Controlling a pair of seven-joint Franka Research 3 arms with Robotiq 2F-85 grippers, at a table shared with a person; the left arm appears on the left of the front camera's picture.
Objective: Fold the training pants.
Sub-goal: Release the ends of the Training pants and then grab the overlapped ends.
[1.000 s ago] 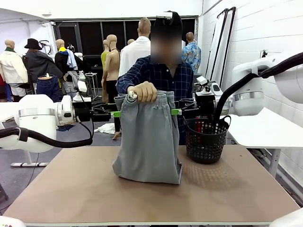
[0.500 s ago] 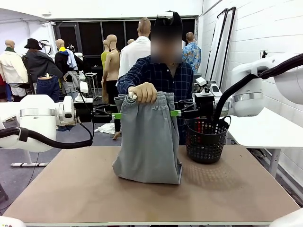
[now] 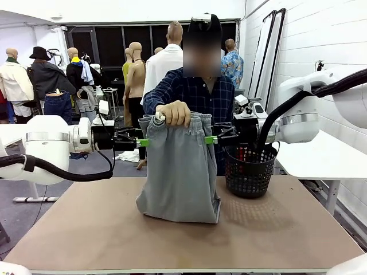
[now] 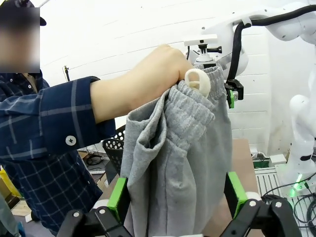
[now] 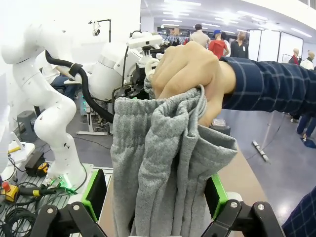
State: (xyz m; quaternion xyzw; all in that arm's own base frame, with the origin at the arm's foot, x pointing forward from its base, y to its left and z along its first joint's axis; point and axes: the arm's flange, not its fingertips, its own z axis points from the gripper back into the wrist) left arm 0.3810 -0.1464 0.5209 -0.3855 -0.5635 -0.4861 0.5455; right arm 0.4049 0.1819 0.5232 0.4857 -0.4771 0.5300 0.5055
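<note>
The training pants (image 3: 180, 172) are held up by the person's hand (image 3: 173, 112). The waistband is bunched in the fist, above and between the two end effectors, and the lower end is rested on the tabletop (image 3: 86, 229) beneath them. The left end effector (image 3: 141, 141) is placed at one side edge of the hanging cloth and the right end effector (image 3: 211, 138) at the opposite edge, both just under the waistband. Each is spread fully open. In the wrist views grey cloth is seen between the green pads (image 4: 117, 197), yet nothing is clamped, and the whole weight is carried by the person.

The task is judged to be at its very start. The garment is presented for a two-sided grasp, but no grasp is made and no fold is laid. Closing on both edges, taking the pants over, spreading them flat and folding them are all left to be done. A black basket (image 3: 248, 169) is stood just below the right end effector, apart from the cloth.
</note>
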